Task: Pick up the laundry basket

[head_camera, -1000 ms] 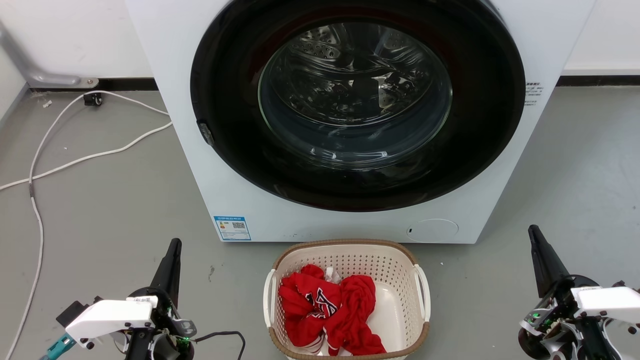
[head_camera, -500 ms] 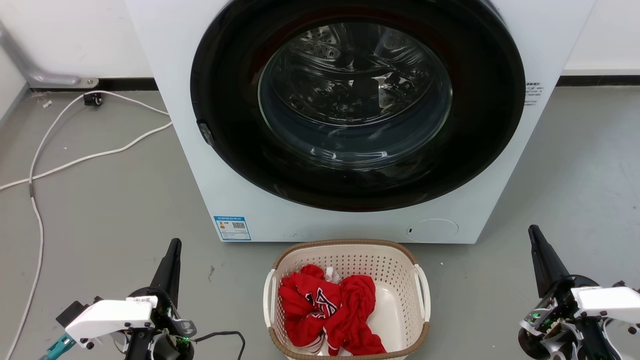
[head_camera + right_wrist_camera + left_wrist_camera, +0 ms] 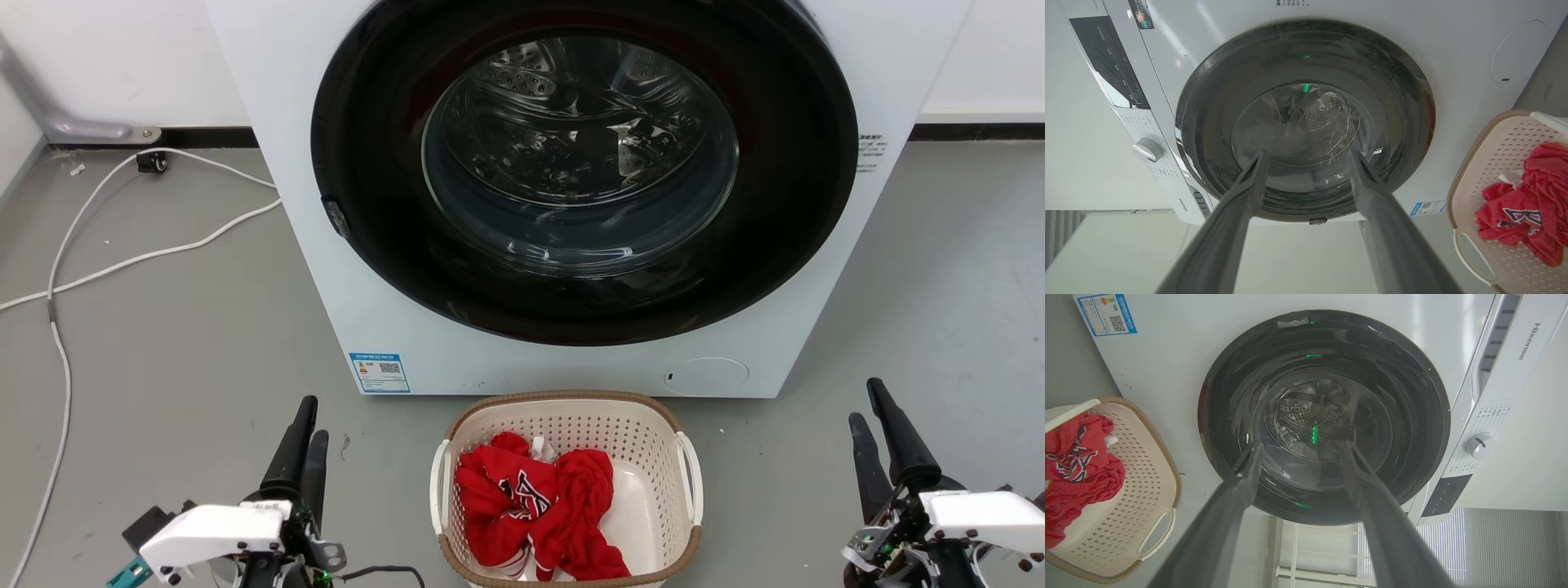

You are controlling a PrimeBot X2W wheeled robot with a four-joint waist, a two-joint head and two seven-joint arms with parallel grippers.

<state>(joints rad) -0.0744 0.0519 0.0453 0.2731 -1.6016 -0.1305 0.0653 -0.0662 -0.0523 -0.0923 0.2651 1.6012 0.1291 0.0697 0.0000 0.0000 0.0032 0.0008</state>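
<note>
White metal up front: the washer (image 3: pixel 571 204) dominates the head view, its top cut off by the frame. Its dark round door (image 3: pixel 584 175) is shut, and glare on the glass leaves the steel drum behind it hard to read; I cannot tell what, if anything, lies inside. Grey floor (image 3: pixel 163 327) spreads out on both sides of the washer.

Now the laundry basket (image 3: pixel 563 398), sitting on the floor just in front of the washer, below the door and close to the middle. It has cream perforated walls, a brown rim and white side handles (image 3: pixel 690 478), and its side away from the washer is cut off by the picture's bottom edge. A white cable (image 3: pixel 189 245) snakes off to the washer's left. Red clothes (image 3: pixel 531 506) are heaped in the basket, covering much of its bottom.

The left claw (image 3: pixel 314 418) is out in front of the washer's left corner, fingers parted with a clear gap and nothing between them. The right claw (image 3: pixel 865 400) is off the washer's right corner, likewise spread and empty. Both stand apart from the basket, and both arms run out of frame. A small blue label (image 3: pixel 378 371) marks the washer's lower left front, its print too small to read.
</note>
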